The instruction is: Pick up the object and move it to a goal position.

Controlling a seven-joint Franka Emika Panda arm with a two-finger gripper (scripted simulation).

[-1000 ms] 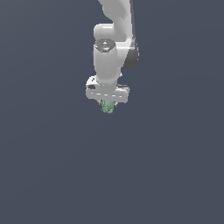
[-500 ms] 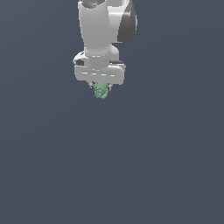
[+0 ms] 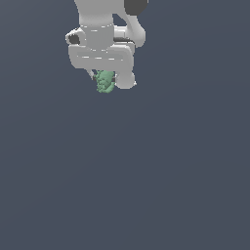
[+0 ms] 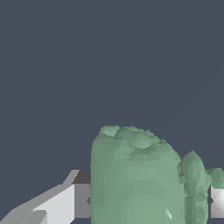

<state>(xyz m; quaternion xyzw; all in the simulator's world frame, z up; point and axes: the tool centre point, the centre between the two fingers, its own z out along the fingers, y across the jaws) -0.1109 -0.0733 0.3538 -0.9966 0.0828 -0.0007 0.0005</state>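
Observation:
The object point(image 3: 105, 81) is a small, lumpy, pale green item hanging under the white gripper point(image 3: 104, 78) near the top of the exterior view. The gripper is shut on it and holds it in the air above the dark grey ground. In the wrist view the object point(image 4: 140, 175) fills the space between the two fingers point(image 4: 65, 203), which press on it from both sides. Only the finger ends show there. No goal marker is visible in either view.
The white arm point(image 3: 105, 29) rises out of the top of the exterior view. The ground point(image 3: 146, 185) is a plain dark grey surface with nothing else on it.
The arm with the object in its grip has moved up and toward the exterior view's left, and looks larger in the picture. The grip on the object has held.

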